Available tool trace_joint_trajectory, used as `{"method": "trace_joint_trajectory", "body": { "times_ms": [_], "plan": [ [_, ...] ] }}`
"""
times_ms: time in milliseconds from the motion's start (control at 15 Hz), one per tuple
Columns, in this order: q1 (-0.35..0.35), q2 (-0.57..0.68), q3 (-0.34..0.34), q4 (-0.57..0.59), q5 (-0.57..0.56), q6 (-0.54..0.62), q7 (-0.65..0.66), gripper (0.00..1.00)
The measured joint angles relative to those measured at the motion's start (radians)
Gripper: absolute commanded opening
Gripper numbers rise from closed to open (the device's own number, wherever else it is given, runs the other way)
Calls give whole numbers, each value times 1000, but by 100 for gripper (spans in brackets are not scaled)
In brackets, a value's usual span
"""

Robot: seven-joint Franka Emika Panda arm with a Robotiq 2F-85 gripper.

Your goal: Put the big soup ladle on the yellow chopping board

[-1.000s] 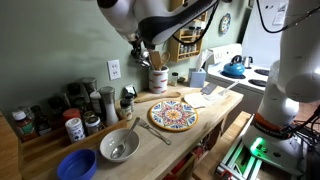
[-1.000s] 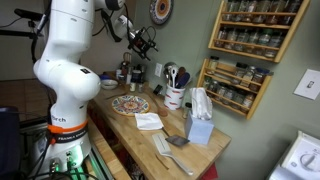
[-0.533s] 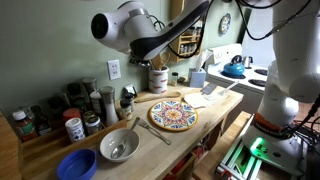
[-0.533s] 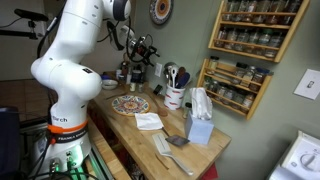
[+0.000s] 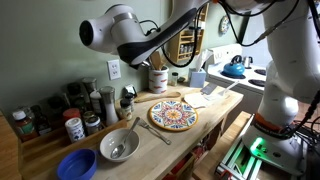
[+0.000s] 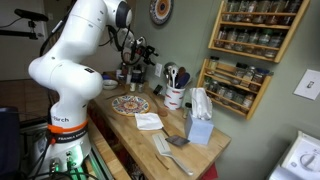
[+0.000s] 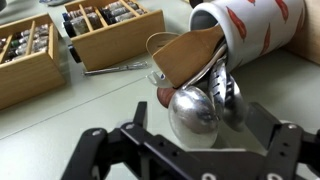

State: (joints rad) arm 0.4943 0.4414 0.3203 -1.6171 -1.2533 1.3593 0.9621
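Note:
The big soup ladle's round, shiny metal bowl (image 7: 195, 115) sticks out of a white utensil holder with red chili peppers, among a wooden spatula and a silver slotted utensil. Its handle is hidden. My gripper (image 7: 190, 150) is open, with its dark fingers wide apart on either side of the ladle bowl in the wrist view and not touching it. In both exterior views the gripper (image 5: 152, 60) (image 6: 137, 62) hangs in the air near the holder (image 5: 158, 78) (image 6: 174, 97). The round yellow chopping board (image 5: 173, 113) (image 6: 129, 103) lies on the counter with nothing on it.
A grey bowl with a small spoon (image 5: 118, 147) and a blue bowl (image 5: 77, 165) sit near the counter's front. Spice jars (image 5: 75, 125) crowd the corner. Wooden spice racks (image 6: 240, 40) hang on the wall. A tissue box (image 6: 200, 120) and a napkin (image 6: 149, 121) lie beyond the board.
The arm's upper links have swung and lowered, and the big white joint has moved left in an exterior view. The gripper has stayed near the utensil holder. Nothing has been taken hold of.

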Motion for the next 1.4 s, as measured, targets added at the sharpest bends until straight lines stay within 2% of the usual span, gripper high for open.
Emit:
{"method": "trace_joint_trajectory", "body": {
  "times_ms": [733,1400],
  "plan": [
    [34,162,-74,158,-152,-15,59,100],
    [47,257,-118,279,-187,-99,59,100]
  ]
}}
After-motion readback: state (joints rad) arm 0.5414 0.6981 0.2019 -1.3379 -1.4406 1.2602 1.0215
